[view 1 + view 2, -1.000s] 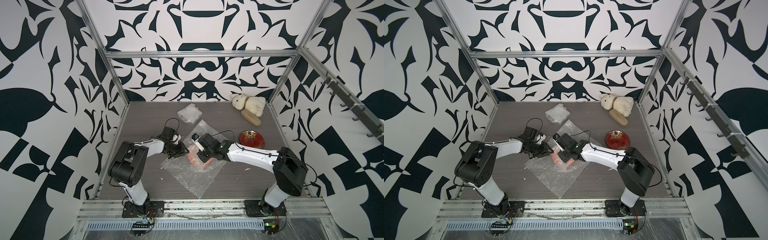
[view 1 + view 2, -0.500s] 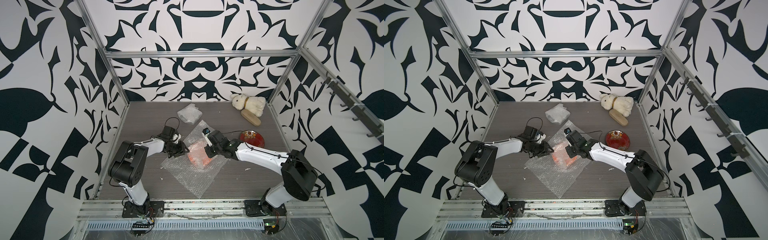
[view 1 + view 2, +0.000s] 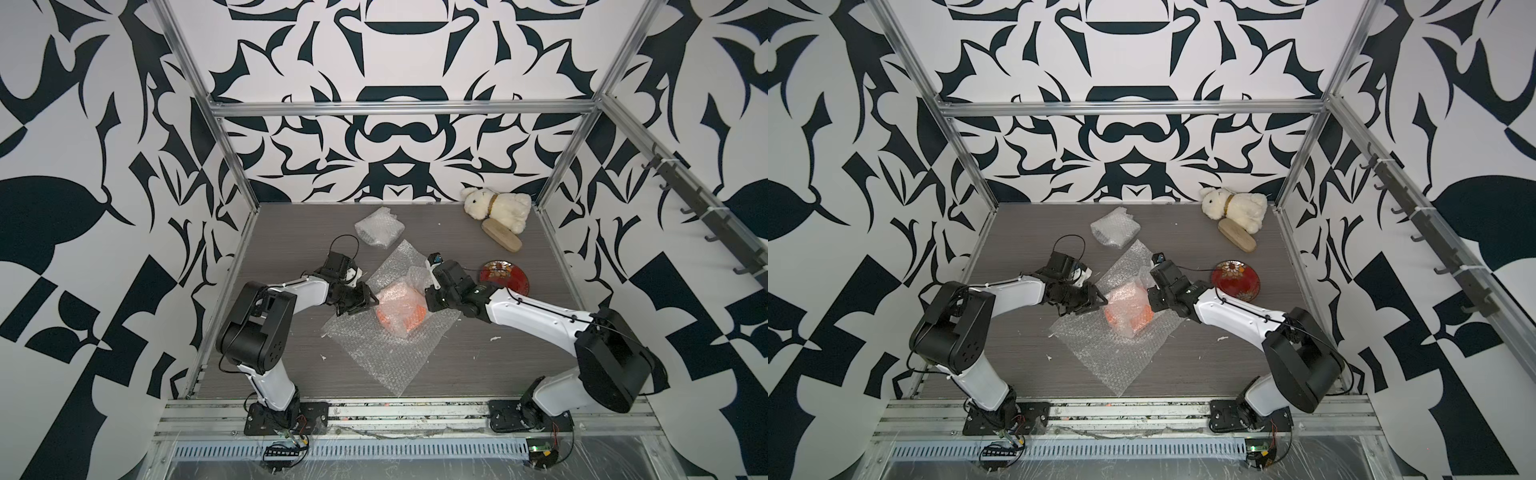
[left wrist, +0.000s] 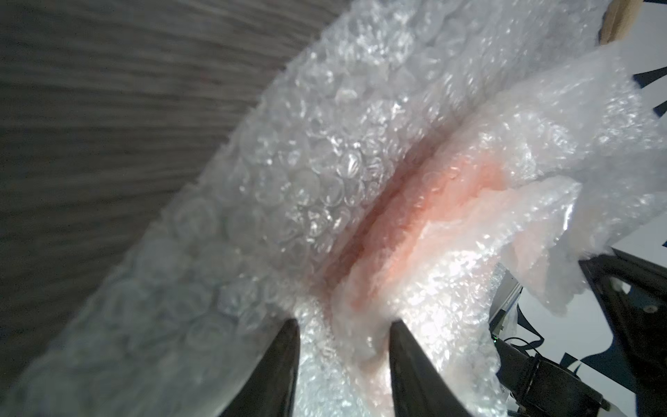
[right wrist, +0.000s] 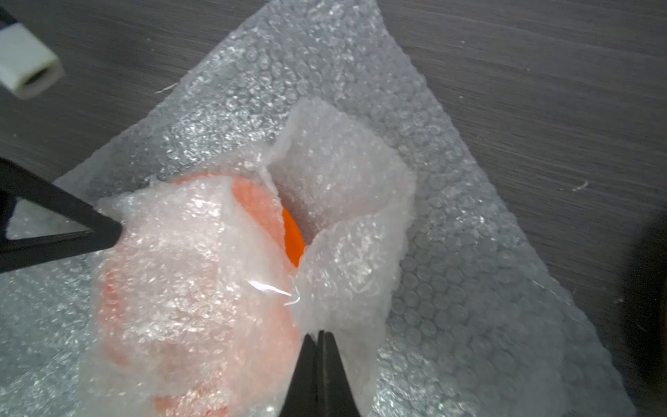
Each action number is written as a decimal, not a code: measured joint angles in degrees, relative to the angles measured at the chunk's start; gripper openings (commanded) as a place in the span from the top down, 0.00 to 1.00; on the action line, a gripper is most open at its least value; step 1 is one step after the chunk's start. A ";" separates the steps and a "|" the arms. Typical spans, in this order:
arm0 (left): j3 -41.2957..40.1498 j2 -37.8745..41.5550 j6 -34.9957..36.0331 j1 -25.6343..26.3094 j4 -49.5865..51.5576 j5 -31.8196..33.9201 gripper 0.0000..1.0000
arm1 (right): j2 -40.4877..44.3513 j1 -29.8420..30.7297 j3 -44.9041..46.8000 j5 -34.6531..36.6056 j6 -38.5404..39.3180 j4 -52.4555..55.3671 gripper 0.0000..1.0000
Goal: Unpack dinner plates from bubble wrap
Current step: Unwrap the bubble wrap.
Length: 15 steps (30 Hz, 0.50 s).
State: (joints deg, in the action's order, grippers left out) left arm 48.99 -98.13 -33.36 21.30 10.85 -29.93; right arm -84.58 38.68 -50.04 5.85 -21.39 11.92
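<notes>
An orange plate lies mid-table, mostly covered by loosened bubble wrap. A bare orange sliver shows through a gap in the wrap. My left gripper is at the bundle's left edge, its fingers part open around the wrapped plate rim. My right gripper is at the bundle's right side, shut on a raised flap of the wrap. A dark red floral plate lies bare to the right.
A second closed bubble-wrap bundle sits behind the left arm. A white plush rabbit and a tan wooden brush lie in the back right corner. Patterned walls and metal frame posts enclose the table.
My right gripper has drawn back to the right from over the bundle, pulling a flap of wrap with it and uncovering part of the orange plate. The left gripper stays at the bundle's left edge.
</notes>
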 measured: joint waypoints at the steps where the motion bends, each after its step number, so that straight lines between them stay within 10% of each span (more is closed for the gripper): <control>1: 0.00 0.00 0.00 0.00 0.04 0.02 0.57 | 0.07 -0.48 0.17 0.07 -0.48 -0.02 1.00; 15: 1.51 1.05 0.52 0.55 1.99 0.26 0.51 | 0.15 -4.85 1.62 1.51 -6.45 0.68 1.00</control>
State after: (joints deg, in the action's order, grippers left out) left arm 50.50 -97.08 -32.84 21.85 12.84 -29.67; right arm -84.42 33.82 -48.42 7.35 -27.83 12.60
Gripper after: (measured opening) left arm 0.477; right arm 0.061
